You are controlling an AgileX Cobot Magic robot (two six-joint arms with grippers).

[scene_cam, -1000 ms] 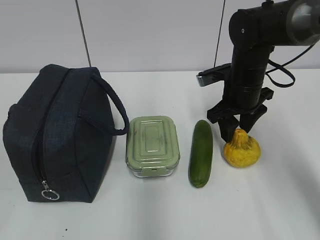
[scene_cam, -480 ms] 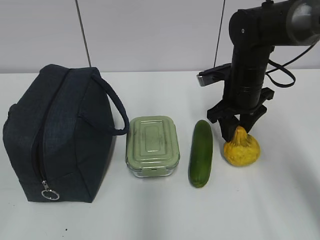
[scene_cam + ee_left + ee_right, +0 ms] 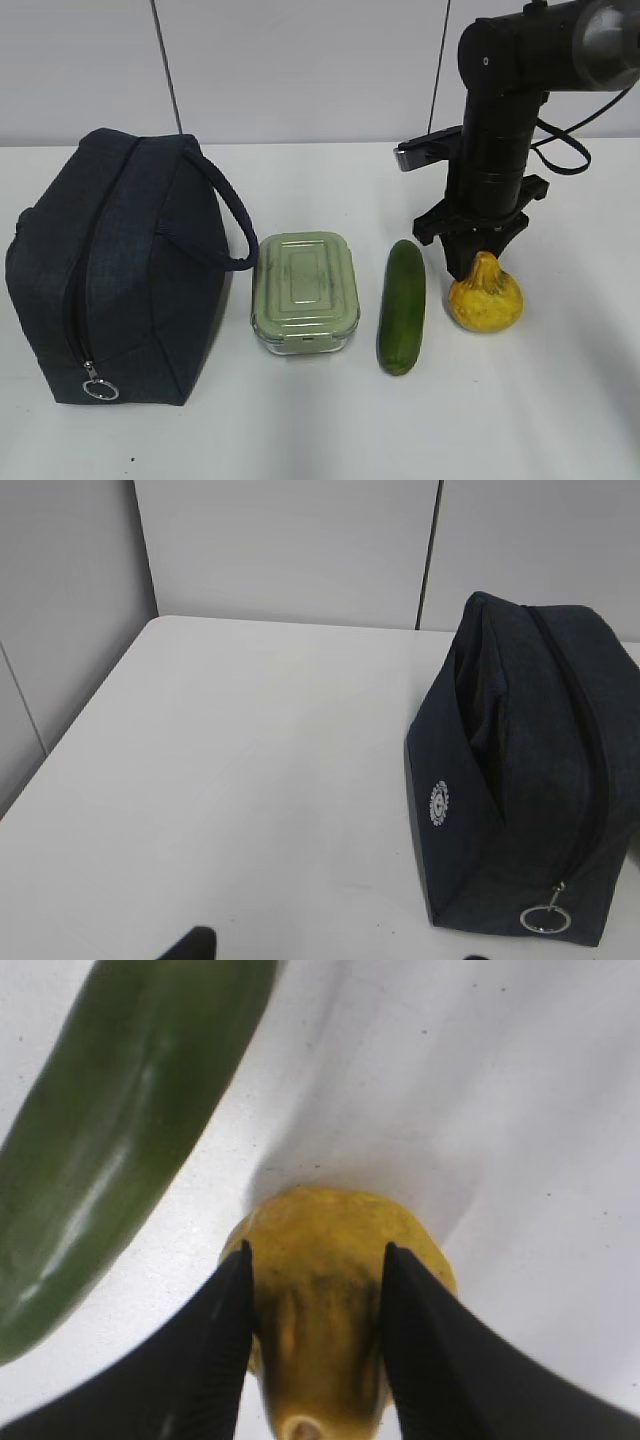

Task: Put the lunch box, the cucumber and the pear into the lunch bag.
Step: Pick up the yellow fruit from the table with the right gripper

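A white matte table [image 3: 300, 440] carries four things in a row. Toward its left edge stands the lunch bag [image 3: 115, 270], a boxy dark navy pouch of woven fabric with a long zipper ending in a silver ring pull [image 3: 99, 389] and a padded loop handle [image 3: 225, 215] arching off its right side. The left wrist view shows a small round white emblem [image 3: 438, 804] on one end panel; its lettering is too small to read. Just beside the handle sits the lunch box [image 3: 305, 292], a pale green rectangle with rounded corners, a ridged lid and a clear base. To its right lies the cucumber [image 3: 401, 306], smooth, straight and dark green, lengthwise toward the front edge. Nearest the right edge is the pear [image 3: 485, 295], squat, lumpy, yellow-orange with brownish blotches and a narrow knobby top.

The right gripper [image 3: 478, 252], black and hanging from a bulky black arm [image 3: 500, 130], stands directly over the pear. In the right wrist view its two dark fingers [image 3: 215, 1350] press against both sides of the fruit's neck, pinching it while the pear sits on the table just beside the cucumber's end.

The left gripper shows only as a dark tip [image 3: 190, 946] at the lower edge of its wrist view, but it is partly open.
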